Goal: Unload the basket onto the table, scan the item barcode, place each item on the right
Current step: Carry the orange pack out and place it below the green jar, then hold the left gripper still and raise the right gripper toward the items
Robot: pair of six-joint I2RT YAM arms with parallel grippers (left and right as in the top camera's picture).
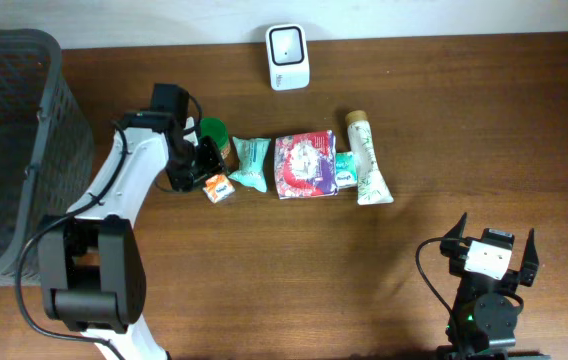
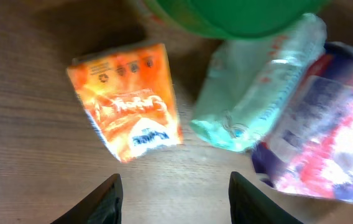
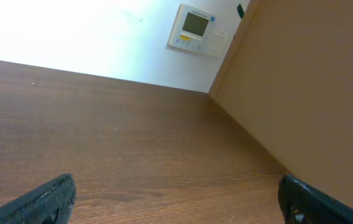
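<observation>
A small orange carton (image 2: 128, 101) lies flat on the wooden table, just ahead of my left gripper (image 2: 174, 190). The left jaws stand open over bare wood with nothing between them. In the overhead view the orange carton (image 1: 219, 188) sits at the left end of a row of items, with the left gripper (image 1: 202, 170) right beside it. A white barcode scanner (image 1: 287, 57) stands at the table's far edge. My right gripper (image 1: 495, 232) rests open at the near right, away from the items; its wrist view shows the right gripper (image 3: 176, 199) holding nothing.
The row also holds a green-lidded can (image 1: 211, 131), a teal packet (image 1: 252, 163), a red and purple packet (image 1: 305, 164), a small teal pack (image 1: 346, 170) and a white tube (image 1: 367, 157). A dark mesh basket (image 1: 4, 150) fills the left side.
</observation>
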